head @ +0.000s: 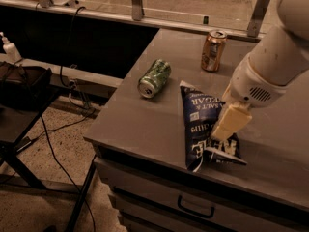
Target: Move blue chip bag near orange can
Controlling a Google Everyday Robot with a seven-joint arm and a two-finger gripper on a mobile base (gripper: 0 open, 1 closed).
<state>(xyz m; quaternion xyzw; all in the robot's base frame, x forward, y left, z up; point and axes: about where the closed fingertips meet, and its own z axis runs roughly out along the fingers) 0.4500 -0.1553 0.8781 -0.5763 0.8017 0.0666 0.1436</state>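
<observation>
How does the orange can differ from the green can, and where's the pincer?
The orange can stands upright at the back; the green can lies on its side, nearer the left edge. The orange can is copper-coloured, the green can patterned green. Both are small drink cans on the grey cabinet top. The pincer is at the blue chip bag.

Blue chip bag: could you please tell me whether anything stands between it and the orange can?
Nothing visible: only bare table separates the blue chip bag from the orange can. The green can lies off that path; the gripper is on the bag.
</observation>
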